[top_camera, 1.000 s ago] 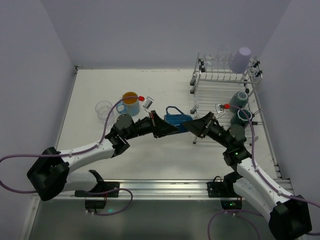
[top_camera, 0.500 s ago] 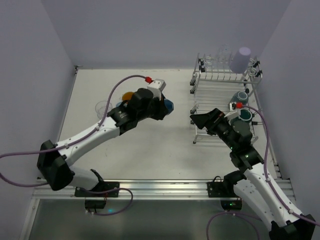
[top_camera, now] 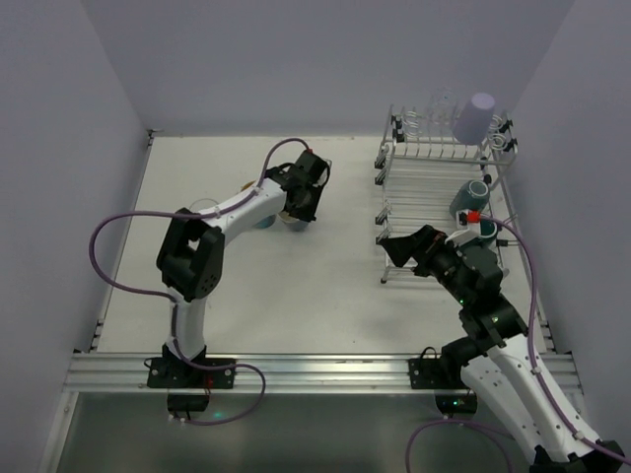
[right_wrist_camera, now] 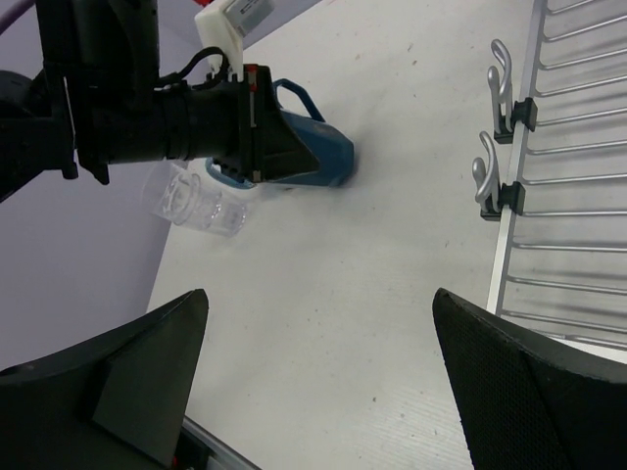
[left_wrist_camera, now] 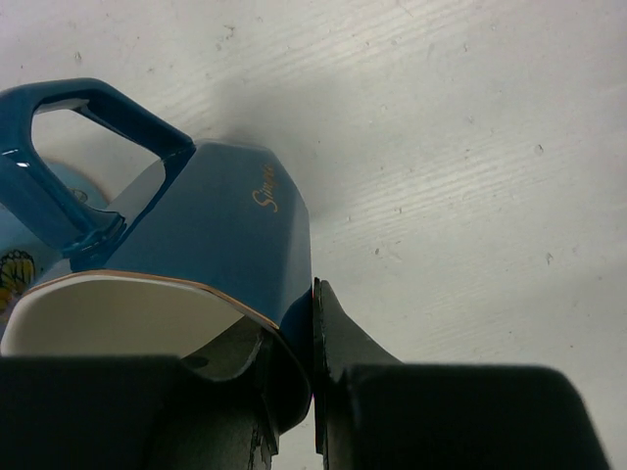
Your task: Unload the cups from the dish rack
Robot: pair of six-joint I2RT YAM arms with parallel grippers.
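My left gripper (top_camera: 299, 202) is shut on the rim of a dark blue mug (left_wrist_camera: 220, 220) with a white inside, one finger inside and one finger (left_wrist_camera: 338, 338) outside. It holds the mug low over the table at the back left; the mug also shows in the right wrist view (right_wrist_camera: 318, 162). A blue mug with an orange inside (top_camera: 258, 215) is mostly hidden beside it. My right gripper (top_camera: 394, 248) is open and empty by the dish rack's (top_camera: 434, 182) front left corner. The rack holds a lavender tumbler (top_camera: 476, 116), two teal mugs (top_camera: 471, 195) and clear glasses (top_camera: 439, 106).
A clear glass (top_camera: 204, 211) stands on the table left of the mugs and also shows in the right wrist view (right_wrist_camera: 196, 204). The rack's hooks and bars (right_wrist_camera: 563, 147) lie to my right gripper's right. Walls close in the table on three sides.
The dark blue mug passed from between both grippers at centre to my left gripper alone, which carried it back left beside the orange-inside mug. My right gripper opened and drew back toward the rack.
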